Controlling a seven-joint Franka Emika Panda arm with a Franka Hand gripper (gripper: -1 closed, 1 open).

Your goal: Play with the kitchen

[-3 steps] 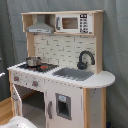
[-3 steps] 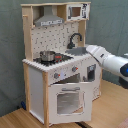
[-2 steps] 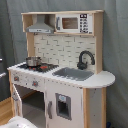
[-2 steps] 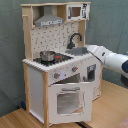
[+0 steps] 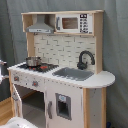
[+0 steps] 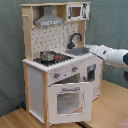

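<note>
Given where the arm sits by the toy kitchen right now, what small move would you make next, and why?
Probably ease the arm down toward the oven door, which hangs ajar in the second exterior view, and push it shut. The arm is up at counter height out in front of the kitchen, and the pot on the hob stands away from it.

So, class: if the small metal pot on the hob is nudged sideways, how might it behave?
The pot looks small and thin, so probably light. Its shiny base on the smooth black hob would likely slide, not tip, since it sits low and wide.
</note>
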